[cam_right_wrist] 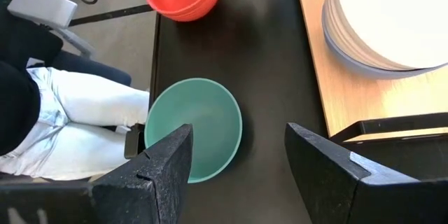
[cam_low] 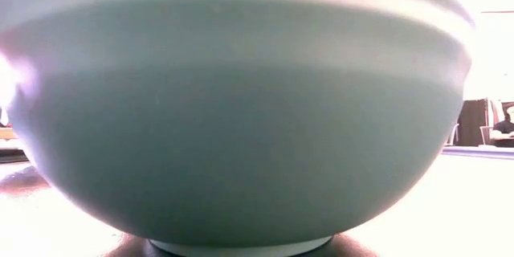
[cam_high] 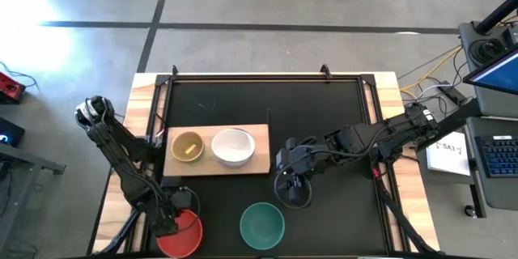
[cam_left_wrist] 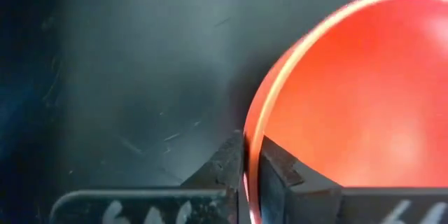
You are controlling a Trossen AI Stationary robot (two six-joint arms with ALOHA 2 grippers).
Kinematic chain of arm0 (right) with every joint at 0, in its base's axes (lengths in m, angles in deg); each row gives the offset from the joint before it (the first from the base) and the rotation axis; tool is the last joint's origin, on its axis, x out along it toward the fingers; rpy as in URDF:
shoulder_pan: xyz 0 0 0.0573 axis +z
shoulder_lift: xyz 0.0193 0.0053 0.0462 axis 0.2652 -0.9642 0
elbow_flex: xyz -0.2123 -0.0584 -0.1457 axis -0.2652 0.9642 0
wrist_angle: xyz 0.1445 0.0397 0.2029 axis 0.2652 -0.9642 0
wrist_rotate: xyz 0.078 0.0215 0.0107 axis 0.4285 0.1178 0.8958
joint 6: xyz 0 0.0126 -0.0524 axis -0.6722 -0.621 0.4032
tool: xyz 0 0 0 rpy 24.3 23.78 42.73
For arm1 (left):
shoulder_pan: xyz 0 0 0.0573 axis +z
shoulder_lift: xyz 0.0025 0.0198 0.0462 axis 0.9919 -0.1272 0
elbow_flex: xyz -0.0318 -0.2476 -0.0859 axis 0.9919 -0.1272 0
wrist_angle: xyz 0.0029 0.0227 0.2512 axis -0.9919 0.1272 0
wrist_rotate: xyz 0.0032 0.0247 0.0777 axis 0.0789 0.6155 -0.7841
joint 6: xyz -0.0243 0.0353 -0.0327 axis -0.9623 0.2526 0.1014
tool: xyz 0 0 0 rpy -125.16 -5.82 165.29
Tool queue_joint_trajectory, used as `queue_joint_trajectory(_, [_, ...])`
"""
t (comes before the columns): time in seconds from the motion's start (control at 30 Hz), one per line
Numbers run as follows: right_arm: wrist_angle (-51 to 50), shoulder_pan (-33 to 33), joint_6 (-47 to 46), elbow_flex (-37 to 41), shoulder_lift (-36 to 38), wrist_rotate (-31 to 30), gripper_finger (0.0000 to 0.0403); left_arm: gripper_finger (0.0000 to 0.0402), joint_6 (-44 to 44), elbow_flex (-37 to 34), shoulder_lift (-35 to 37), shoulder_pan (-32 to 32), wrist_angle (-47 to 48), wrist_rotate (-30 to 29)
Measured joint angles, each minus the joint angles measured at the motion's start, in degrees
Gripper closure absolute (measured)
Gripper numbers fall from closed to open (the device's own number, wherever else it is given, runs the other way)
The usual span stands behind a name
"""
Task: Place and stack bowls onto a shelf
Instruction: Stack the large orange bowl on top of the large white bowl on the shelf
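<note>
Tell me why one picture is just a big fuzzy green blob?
Low view: the teal bowl sits right up against the lens, so it fills the frame and goes soft; the room behind glares white. Left wrist view: the red bowl is also close and blurry, its rim glowing bright between the left tool fingers. High view: the table is dark with even light.

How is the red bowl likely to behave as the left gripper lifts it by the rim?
The red bowl looks thin-walled where the left gripper pinches its rim, so it is probably light and may flex a little. Held at one edge only, it will likely hang tilted. Its smooth glossy surface could let it slip between the fingers.
</note>
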Motion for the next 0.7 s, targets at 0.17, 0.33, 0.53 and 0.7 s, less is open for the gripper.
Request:
queue_joint_trajectory(0.17, [0.0, 0.0, 0.5, 0.0, 0.0, 0.0, 0.0188, 0.0401, 3.2, 6.5, 0.6, 1.3, 4.7, -0.8])
queue_joint_trajectory(0.33, [0.0, 0.0, 0.5, 0.9, 0.0, 0.0, 0.0188, 0.0401, 7.9, 15.6, 1.5, 2.9, 15.3, -9.3])
queue_joint_trajectory(0.53, [0.0, 0.0, 0.5, 3.7, 0.0, 0.0, 0.0188, 0.0401, 16.6, 24.8, 3.2, 7.4, 25.5, -27.0])
queue_joint_trajectory(0.7, [0.1, 0.0, -0.5, 6.9, 0.0, -0.1, 0.0188, 0.0401, 26.4, 29.9, 5.8, 13.5, 26.8, -34.8])
